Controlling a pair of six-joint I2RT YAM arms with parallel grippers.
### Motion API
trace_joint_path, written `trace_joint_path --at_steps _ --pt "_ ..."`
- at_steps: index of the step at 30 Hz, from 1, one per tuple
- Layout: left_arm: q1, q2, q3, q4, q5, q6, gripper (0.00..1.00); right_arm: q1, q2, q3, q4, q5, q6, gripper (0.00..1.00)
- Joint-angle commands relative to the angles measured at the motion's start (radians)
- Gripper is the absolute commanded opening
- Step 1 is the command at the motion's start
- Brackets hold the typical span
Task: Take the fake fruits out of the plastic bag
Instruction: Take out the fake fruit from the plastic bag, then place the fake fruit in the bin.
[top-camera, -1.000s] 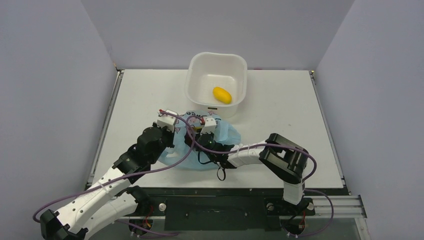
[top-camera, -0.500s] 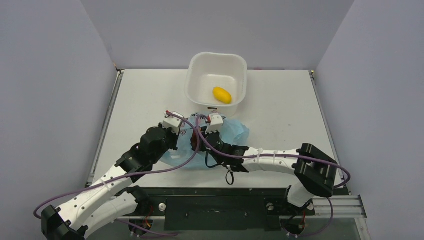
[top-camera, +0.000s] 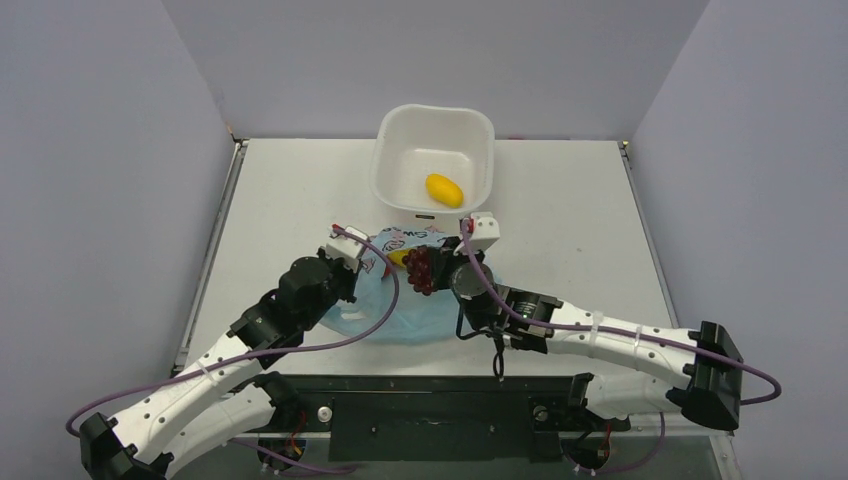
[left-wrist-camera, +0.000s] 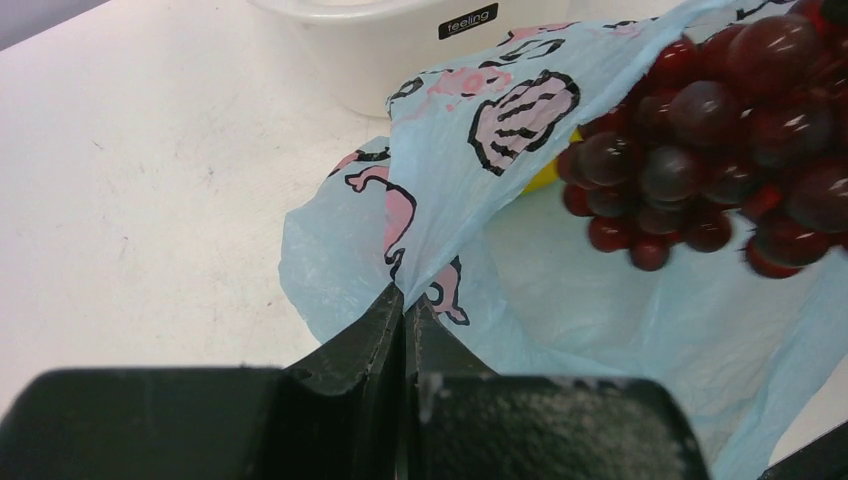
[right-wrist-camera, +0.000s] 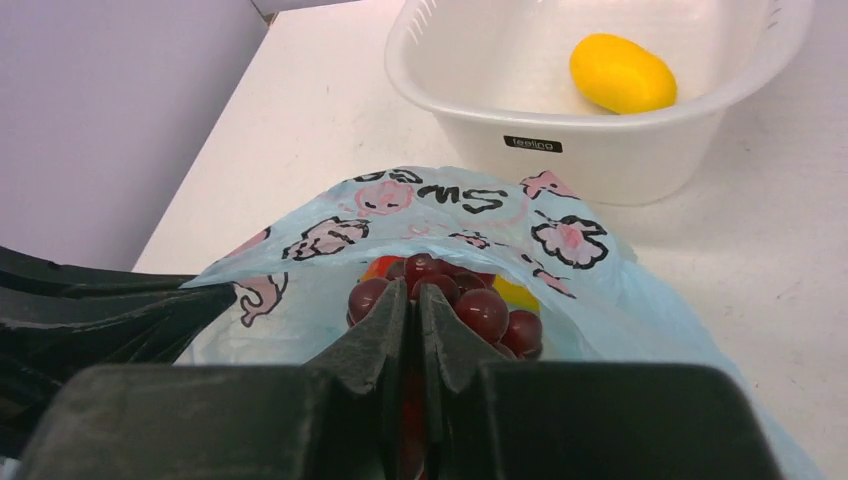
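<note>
The light blue plastic bag (top-camera: 400, 305) lies in front of the white tub, its printed edge lifted. My left gripper (left-wrist-camera: 405, 295) is shut on that edge (left-wrist-camera: 440, 230) and holds the mouth up. My right gripper (right-wrist-camera: 410, 288) is shut on the dark red grape bunch (right-wrist-camera: 484, 312), which hangs at the bag's mouth (top-camera: 421, 268) just above the blue plastic (left-wrist-camera: 700, 130). A yellow fruit (right-wrist-camera: 516, 293) and a bit of a red one (right-wrist-camera: 380, 268) show inside the bag behind the grapes. The yellow lemon (top-camera: 444, 190) lies in the tub.
The white square tub (top-camera: 385, 160) stands just beyond the bag, its near wall (right-wrist-camera: 600, 160) close to the bag's printed edge. Grey walls close in the table on the left, back and right.
My right gripper has drawn back out of the bag to the right, bringing the grape bunch into view at the mouth. The left gripper has kept hold of the bag's edge, shifting slightly.
</note>
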Motion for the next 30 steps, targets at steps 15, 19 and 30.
trace_joint_path --at_steps 15,19,30 --pt "-0.042 0.014 0.004 0.031 -0.024 0.042 0.00 -0.034 -0.278 0.169 -0.132 -0.063 -0.018 0.00" --pt "-0.046 0.011 0.002 0.032 -0.033 0.045 0.00 -0.089 -0.246 0.256 -0.134 -0.095 -0.058 0.00" --pt "-0.059 0.027 -0.001 0.031 -0.061 0.051 0.00 -0.383 -0.015 0.476 -0.083 -0.297 -0.095 0.00"
